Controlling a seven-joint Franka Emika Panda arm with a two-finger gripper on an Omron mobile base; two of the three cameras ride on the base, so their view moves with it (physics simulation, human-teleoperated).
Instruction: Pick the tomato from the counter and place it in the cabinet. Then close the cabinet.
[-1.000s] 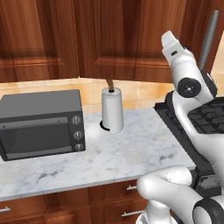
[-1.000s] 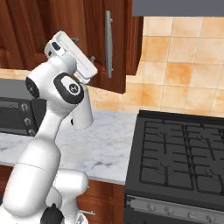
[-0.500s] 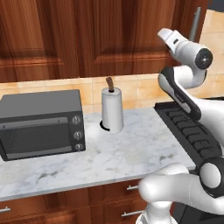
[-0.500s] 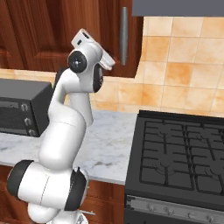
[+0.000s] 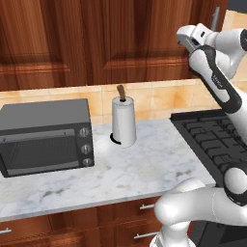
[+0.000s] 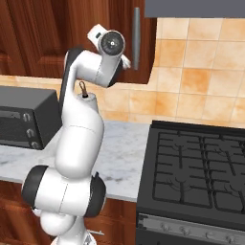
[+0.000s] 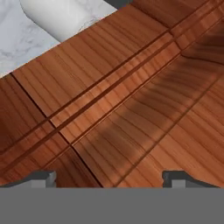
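Spread fingers (image 7: 43, 178) against the grooved, panelled reddish-brown wooden cabinet (image 7: 131, 109) door.

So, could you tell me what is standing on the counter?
On the counter stand a toaster oven and a paper-towel roll. The shut cabinet hides its inside.

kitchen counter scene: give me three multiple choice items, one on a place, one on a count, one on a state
1. Where does the paper-towel roll stand?
A. on the stovetop
B. right of the toaster oven on the counter
C. inside the cabinet

2. How many knobs show on the toaster oven's front?
A. one
B. three
C. five

3. How is the cabinet door by the silver handle?
A. shut
B. wide open
C. off its hinges

Answers: 1 B, the roll stands beside the oven on marble. 2 B, three knobs in a column. 3 A, the door lies flush.
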